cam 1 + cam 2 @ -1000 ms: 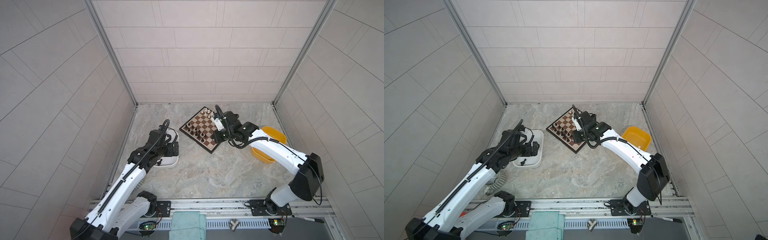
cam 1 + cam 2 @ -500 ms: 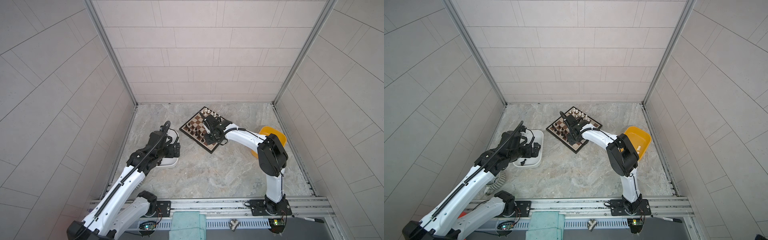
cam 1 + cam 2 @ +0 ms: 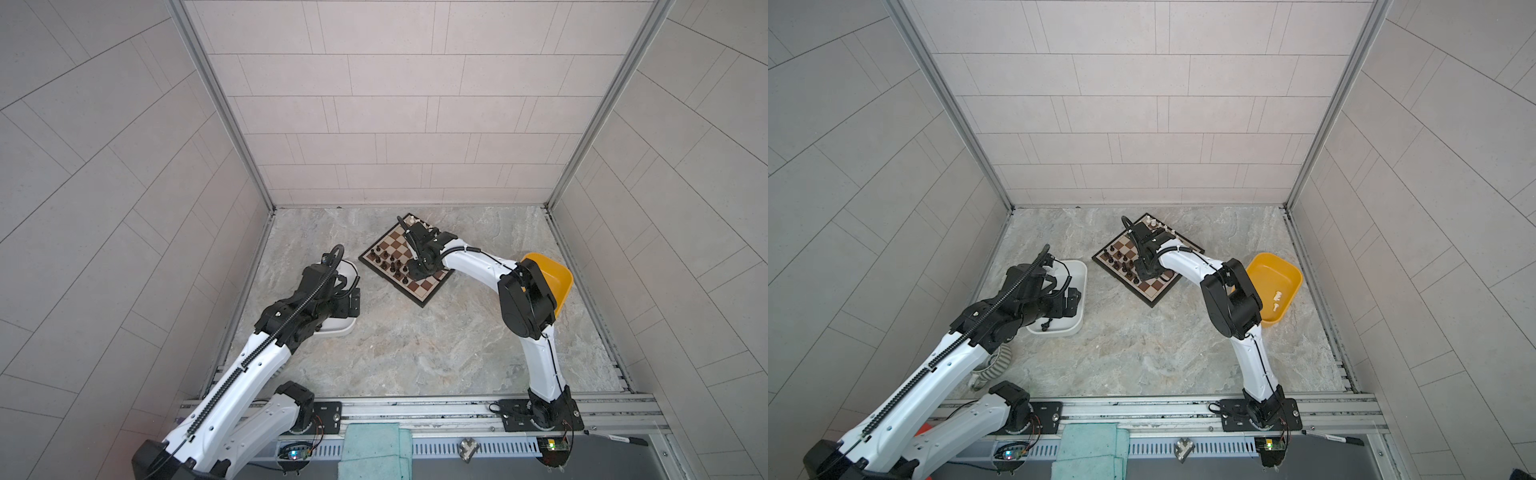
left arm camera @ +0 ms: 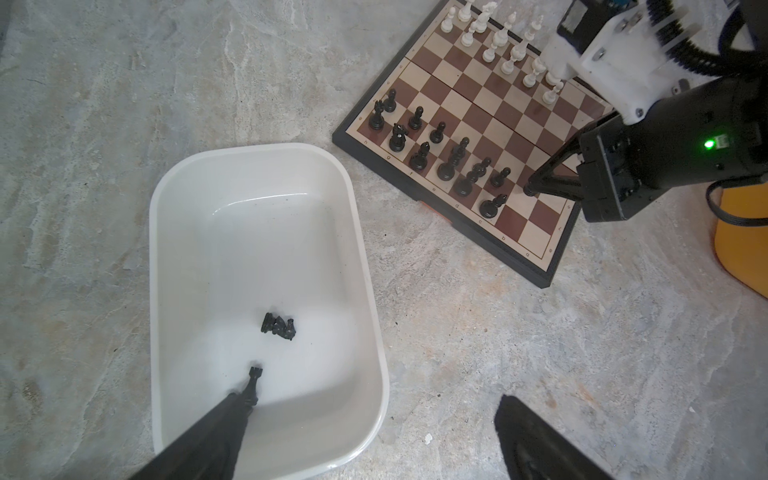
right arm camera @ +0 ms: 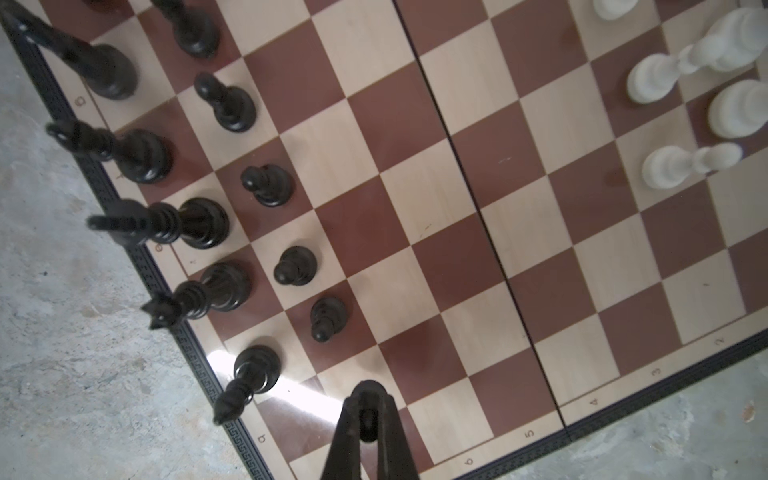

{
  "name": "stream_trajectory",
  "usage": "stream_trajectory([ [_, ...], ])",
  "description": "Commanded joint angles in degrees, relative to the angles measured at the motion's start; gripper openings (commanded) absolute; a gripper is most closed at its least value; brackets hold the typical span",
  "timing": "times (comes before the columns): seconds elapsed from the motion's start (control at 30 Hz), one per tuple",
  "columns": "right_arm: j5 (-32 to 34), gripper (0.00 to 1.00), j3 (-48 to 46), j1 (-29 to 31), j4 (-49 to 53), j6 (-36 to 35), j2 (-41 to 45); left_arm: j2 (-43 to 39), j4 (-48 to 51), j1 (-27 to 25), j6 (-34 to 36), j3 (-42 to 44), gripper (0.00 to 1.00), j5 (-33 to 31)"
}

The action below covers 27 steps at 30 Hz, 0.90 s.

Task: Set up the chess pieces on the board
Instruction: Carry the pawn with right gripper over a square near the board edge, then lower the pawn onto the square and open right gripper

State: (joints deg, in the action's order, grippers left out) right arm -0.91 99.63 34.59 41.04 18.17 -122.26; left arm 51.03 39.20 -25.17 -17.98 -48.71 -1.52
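near the left edge of the desk the left pincer hangs over the white tub, jaws spread wide with nothing between them. one of its fingers points at a slim black piece on the tub floor; whether it touches the piece i cannot tell. a black knight lies on its side close by.

toward the back middle of the desk sits the board, turned so that one corner points at the desk's front edge. the black chessmen stand in two rows along the board's left edge, the white chessmen along the opposite edge.

the right pincer is low over the board at the end of the black pawn row, closed tight on a black pawn.

by the desk's right edge is the yellow tub, with a few white pieces inside.
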Motion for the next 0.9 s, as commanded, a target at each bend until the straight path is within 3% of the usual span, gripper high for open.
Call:
stream_trajectory([
  [0.0, -0.10, 0.00, 0.82, 0.07, 2.39, -0.51, -1.09, -0.34, 0.73, -0.33, 0.76, 0.39, 1.00, -1.19],
  [0.4, -0.67, 0.01, 0.68, 0.05, 3.02, -0.38, -2.88, -0.04, 0.79, -0.32, 0.66, 0.19, 1.00, -1.55],
  [0.7, -1.50, 0.26, 2.51, -0.22, 3.82, 0.79, -1.12, 0.42, 0.95, -0.32, 0.08, 0.06, 1.00, -2.57],
  [0.87, -2.08, 0.33, 3.93, -0.97, 5.48, 2.01, 1.80, 0.69, 1.82, -0.22, -1.50, -0.29, 1.00, -4.26],
])
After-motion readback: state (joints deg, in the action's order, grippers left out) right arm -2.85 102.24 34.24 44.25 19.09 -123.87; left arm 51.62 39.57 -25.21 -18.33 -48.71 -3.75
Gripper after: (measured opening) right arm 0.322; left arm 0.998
